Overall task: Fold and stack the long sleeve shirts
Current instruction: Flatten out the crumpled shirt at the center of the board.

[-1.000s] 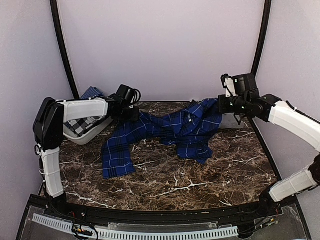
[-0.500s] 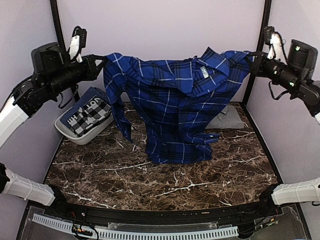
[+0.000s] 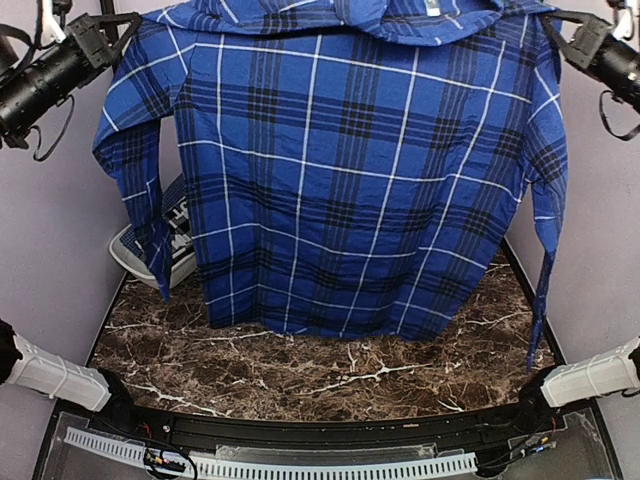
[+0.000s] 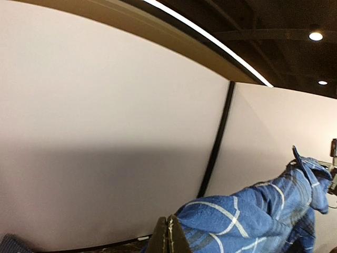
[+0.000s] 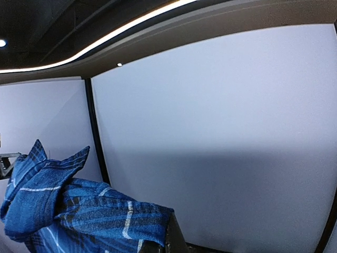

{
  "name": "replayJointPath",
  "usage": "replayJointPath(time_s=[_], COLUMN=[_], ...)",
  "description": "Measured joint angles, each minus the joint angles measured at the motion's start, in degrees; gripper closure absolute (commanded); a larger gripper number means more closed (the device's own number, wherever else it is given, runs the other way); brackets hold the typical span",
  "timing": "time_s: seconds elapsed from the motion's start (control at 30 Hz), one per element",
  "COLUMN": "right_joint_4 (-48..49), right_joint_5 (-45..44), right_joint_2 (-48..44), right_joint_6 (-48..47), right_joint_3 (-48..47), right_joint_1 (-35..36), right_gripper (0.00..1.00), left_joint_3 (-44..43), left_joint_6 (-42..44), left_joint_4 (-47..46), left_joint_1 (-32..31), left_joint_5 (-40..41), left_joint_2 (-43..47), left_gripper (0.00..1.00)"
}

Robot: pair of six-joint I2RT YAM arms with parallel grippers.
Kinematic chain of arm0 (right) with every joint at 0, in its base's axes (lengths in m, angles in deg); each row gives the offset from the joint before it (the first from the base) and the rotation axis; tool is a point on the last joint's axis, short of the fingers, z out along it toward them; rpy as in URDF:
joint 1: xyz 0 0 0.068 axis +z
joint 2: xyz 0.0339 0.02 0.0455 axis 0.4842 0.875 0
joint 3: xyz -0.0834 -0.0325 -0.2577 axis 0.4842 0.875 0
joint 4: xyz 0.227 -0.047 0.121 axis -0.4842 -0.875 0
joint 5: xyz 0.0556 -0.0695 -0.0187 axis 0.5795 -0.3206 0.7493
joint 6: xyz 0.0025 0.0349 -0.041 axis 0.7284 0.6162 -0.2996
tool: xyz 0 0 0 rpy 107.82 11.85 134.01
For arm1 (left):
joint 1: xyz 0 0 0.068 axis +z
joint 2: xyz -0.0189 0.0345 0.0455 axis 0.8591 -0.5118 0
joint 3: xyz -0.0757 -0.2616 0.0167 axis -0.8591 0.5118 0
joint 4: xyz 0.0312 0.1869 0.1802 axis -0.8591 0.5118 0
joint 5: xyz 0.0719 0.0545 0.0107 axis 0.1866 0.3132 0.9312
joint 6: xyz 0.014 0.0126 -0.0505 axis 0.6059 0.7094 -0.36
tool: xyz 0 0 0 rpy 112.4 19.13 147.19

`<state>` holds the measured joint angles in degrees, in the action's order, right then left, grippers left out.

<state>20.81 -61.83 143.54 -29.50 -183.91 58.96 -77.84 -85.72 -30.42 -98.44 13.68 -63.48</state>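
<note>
Top external shows the plaid shirt (image 3: 360, 180) hanging spread between my two grippers, well above the marble table (image 3: 350, 370). Its collar is up at the frame's top edge and its hem is down, so its length runs vertically while its shoulders stretch level from side to side. One sleeve dangles at each side. The one on my left hangs in front of a white basket (image 3: 130, 262) at the table's far left corner.

My left gripper (image 3: 128, 22) is clenched on the left shoulder and my right gripper (image 3: 552, 18) is clenched on the right shoulder. Both arms are raised high and reach inward from the sides, with the forearms leaving the frame.

The wrist cameras see the grip, the pale walls and the ceiling lights. In the left wrist view, cloth (image 4: 247, 216) bunches away from my closed fingers (image 4: 167, 238) toward the collar. In the right wrist view, the fabric (image 5: 95, 216) gathers against my pinched fingers (image 5: 169, 240). Only the overhead camera shows the whole garment, the sleeves and the table.
</note>
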Motion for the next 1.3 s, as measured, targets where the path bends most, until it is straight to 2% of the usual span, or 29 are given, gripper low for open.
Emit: replayJointPath(time_s=[0.07, 0.13, 0.23, 0.3, 0.37, 0.43, 0.53, 0.63, 0.77, 0.9, 1.07, 1.3], right_joint_4=[-0.7, -0.3, 1.8, 4.3, 4.9, 3.9, 2.6, 3.3, 5.8, 9.2, 12.2, 14.2], right_joint_5=[-1.1, -1.0, 1.3, 3.0, 3.6, 3.7, 3.5, 3.3, 1.9, 0.4, 0.6, -0.9], right_joint_2=[3.7, 8.6, 16.5, 24.5, 33.2, 41.7, 48.0, 46.7, 40.2, 35.2, 34.6, 36.5], right_joint_6=[-0.6, -0.8, -0.4, 0.1, 0.5, 1.0, 1.3, 1.8, 2.1, 2.7, 4.5, 7.9], right_joint_3=[0.3, 3.9, 14.1, 22.9, 29.6, 33.7, 36.3, 39.3, 41.9, 43.3, 47.7, 49.4], right_joint_1=[-0.3, -2.0, -5.5, -7.6, -9.1, -10.3, -11.2, -11.1, -9.6, -5.2, 1.7, 10.7], right_gripper=[1.0, 1.0, 1.0, 0.89, 0.83, 0.66, 0.5, 0.44, 0.43, 0.43, 0.43, 0.43], left_joint_3=[-4.4, -4.5, 5.4, 14.1, 23.1, 30.0, 35.9, 37.1, 36.7, 35.5, 34.8, 38.3], left_joint_6=[-1.0, -2.4, -4.8, -5.9, -7.1, -8.2, -9.5, -10.2, -10.2, -10.2, -10.6, -14.6], left_joint_4=[3.8, 6.4, 7.1, 6.4, 5.3, 5.5, 6.7, 6.9, 4.8, 4.0, 3.7, -0.8], left_joint_1=[2.0, 5.7, 12.2, 14.3, 15.7, 16.3, 16.3, 16.3, 16.2, 15.2, 10.4, 2.1], left_joint_5=[2.8, 2.8, 1.4, 0.4, -0.5, -1.4, -2.9, -4.2, -4.4, -3.3, -2.8, -8.9], left_joint_2=[-4.7, -8.5, -14.6, -19.7, -28.0, -37.0, -44.5, -44.0, -39.4, -35.6, -33.1, -32.7], left_gripper=[1.0, 1.0, 1.0, 1.0, 1.0, 1.0, 0.88, 0.75, 0.64, 0.59, 0.58, 0.59])
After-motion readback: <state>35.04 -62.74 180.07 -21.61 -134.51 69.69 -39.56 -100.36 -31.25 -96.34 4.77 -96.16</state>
